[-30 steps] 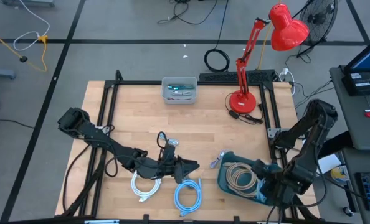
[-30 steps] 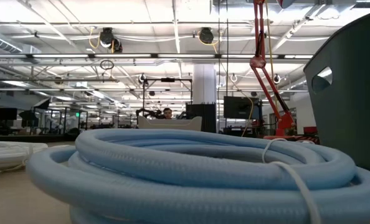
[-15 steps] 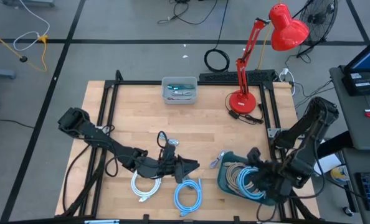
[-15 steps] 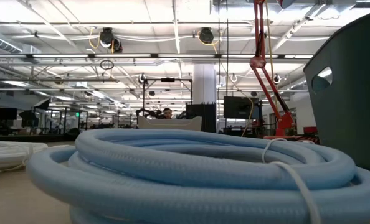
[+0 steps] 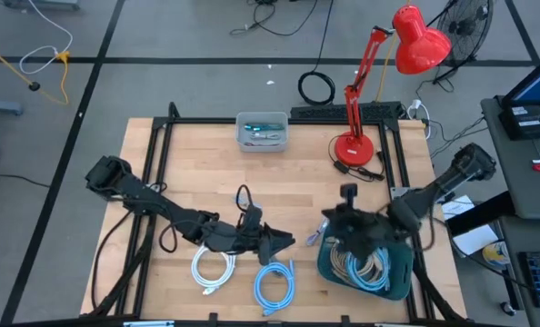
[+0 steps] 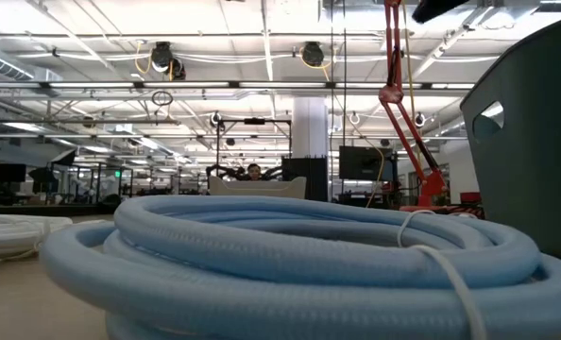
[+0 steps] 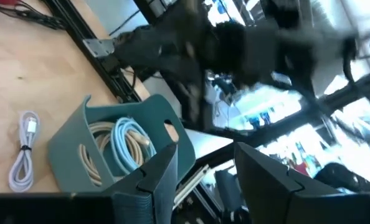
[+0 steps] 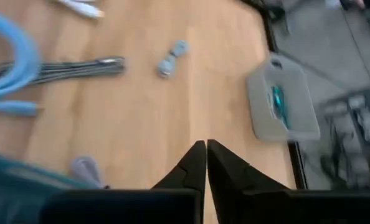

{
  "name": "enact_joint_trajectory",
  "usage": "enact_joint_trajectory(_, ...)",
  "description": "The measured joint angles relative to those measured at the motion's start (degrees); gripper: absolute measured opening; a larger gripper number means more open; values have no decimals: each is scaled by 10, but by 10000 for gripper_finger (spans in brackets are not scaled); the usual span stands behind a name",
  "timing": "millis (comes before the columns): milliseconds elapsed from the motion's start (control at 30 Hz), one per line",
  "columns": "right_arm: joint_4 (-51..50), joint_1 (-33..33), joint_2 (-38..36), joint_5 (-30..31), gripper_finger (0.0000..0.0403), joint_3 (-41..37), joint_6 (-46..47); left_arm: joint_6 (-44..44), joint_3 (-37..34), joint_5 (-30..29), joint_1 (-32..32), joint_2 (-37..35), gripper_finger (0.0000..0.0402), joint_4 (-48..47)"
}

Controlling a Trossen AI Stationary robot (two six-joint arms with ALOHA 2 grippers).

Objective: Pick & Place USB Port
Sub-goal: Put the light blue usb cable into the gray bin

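High view: right gripper (image 5: 347, 216) above teal bin (image 5: 329, 266).

Red desk lamp (image 5: 372, 82) at the tabletop's (image 5: 206, 173) far right, grey tray (image 5: 262, 133) at the far edge, black cable coil (image 5: 316, 88) on the floor
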Motion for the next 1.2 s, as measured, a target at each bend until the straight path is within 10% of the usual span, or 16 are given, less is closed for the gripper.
enact_joint_trajectory(267,-104,-128,7,-27,0,-4,107,40,0,120,20,-2,161,0)
enact_joint_trajectory(467,-80,-182,8,-155,0,-94,169,61,0,219,30,-2,161,9)
enact_joint_trajectory(1200,5,-13,8,-271,0,-181,377,133,0,414,126,-106,161,-57)
